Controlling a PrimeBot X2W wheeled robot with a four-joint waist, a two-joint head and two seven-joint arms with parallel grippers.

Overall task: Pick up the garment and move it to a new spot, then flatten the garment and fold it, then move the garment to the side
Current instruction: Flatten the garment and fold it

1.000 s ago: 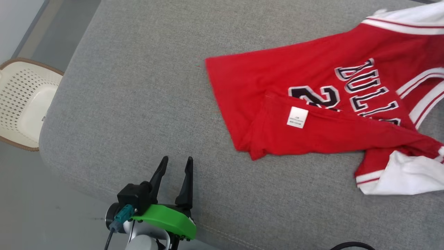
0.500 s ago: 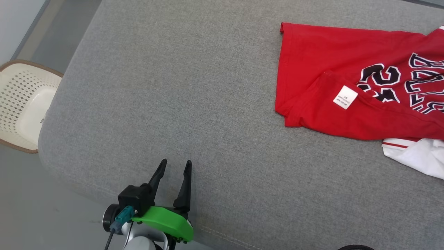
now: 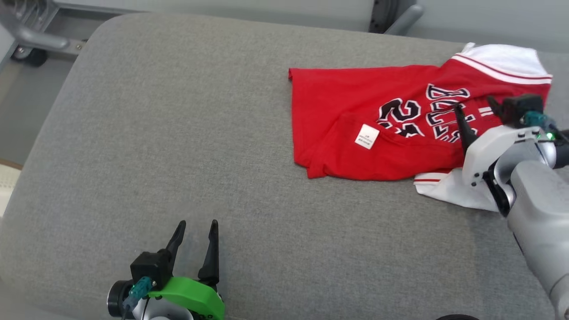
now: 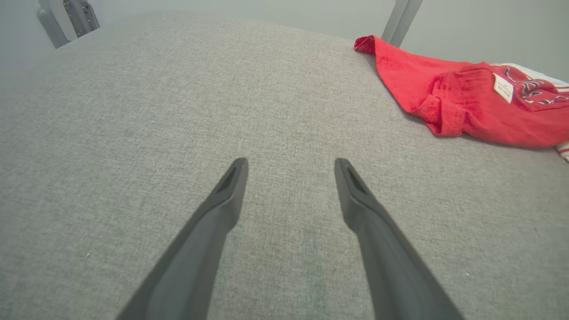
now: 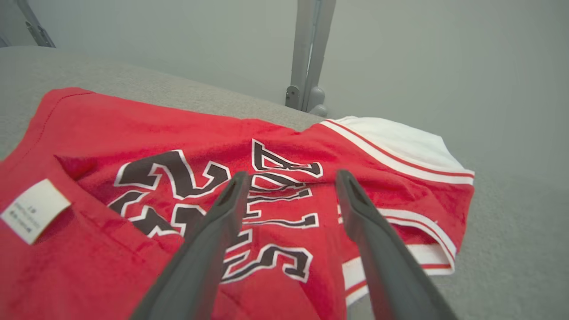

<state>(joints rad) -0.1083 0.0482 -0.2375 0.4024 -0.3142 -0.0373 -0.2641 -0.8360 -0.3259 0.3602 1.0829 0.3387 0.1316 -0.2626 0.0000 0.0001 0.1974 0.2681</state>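
I see the shirt [image 3: 338,111] lying on the table [image 3: 155,133], on the far right part of its grey cloth top. The shirt is red with white sleeves, and it has black letters and numbers with white edges. It is not flat. The near edge is folded up over the front, so a little white tag [image 3: 367,136] shows. One white sleeve [image 3: 502,60] lies at the far end, and another white bit [image 3: 444,191] sticks out at the near side, by my right arm [image 3: 533,209].

My right jaws are spread wide and pinch nothing. In the right wrist view, the two dark fingers [image 5: 209,240] point over the black letters on the shirt [image 5: 133,133]. I cannot tell if the tips touch the cloth.

My left jaws are spread wide too and hold nothing. Those fingers [image 4: 213,222] are over bare grey cloth at the near left, well apart from the shirt [image 4: 466,106].

A thin cream bit [image 3: 4,191] shows at the far left edge of the head view, down by the floor. So little of it shows that I cannot tell what it is or what is in it.

A grey metal frame [image 3: 31,38] stands past the far side of the table.
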